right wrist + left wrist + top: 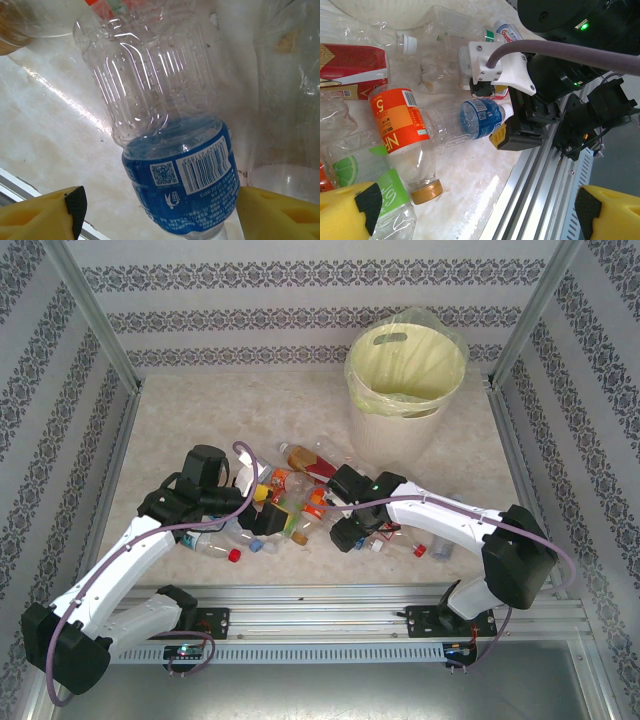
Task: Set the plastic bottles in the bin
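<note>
R claw (160,215) sits low over the tabletop (45,125), released, its yellow pads straddling the cap end of the blue-label bottle (180,170). One pad is touching the label edge and the other stands apart w/ a visible gap, so no grip yet. The bottle lies on its side and looks empty, w/ droplets inside the clear body.

L claw (480,210) hangs well above the table, off to the left, also released, pads spread wide w/ nothing between them. A green-label bottle (385,195) lies beyond its one pad, and an orange-label bottle (400,125) w/ a gold cap lies just past that, empty too.

Step in hand, as I read it: pick approach on the blue bottle.

- Next: close R claw on the label/neck area, lift clear of the neighbours, then carry back to the bin.
- The body is thin and ribbed, so it'll prob flex. Squeeze near the stiffer neck.

The rest of the bottles (300,495) are heaped mid-table between the arms. The bin (400,435) stands upright at the far side, right next to the pile. Inside I see only the pale yellow bag (410,365). No bottle is visible in it, though the bottom is partly hidden.
</note>
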Available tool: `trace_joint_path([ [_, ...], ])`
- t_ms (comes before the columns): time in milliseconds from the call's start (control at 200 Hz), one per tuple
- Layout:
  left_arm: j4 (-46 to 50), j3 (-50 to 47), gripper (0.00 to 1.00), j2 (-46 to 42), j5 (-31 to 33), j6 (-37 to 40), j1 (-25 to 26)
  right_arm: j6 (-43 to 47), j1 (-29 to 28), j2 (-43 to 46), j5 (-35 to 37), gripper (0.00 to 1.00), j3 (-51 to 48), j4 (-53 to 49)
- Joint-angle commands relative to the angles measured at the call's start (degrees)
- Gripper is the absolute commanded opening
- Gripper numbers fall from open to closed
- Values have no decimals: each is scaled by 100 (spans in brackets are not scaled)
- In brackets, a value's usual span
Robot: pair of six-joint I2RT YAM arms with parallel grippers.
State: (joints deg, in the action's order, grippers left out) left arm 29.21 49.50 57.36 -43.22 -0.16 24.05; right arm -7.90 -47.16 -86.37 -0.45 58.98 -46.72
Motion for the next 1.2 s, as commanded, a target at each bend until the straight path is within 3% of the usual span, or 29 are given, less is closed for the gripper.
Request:
trace_joint_path([
  [0, -153, -68, 100, -78, -2, 131, 88, 148, -74, -129, 225, 80, 158, 26],
  [839, -153, -69, 100, -98, 17, 166, 86, -197, -154, -999, 53, 84, -3, 394],
  [1194, -236, -72, 100, -90, 0, 131, 89, -412, -154, -1066, 269, 80, -159, 563],
])
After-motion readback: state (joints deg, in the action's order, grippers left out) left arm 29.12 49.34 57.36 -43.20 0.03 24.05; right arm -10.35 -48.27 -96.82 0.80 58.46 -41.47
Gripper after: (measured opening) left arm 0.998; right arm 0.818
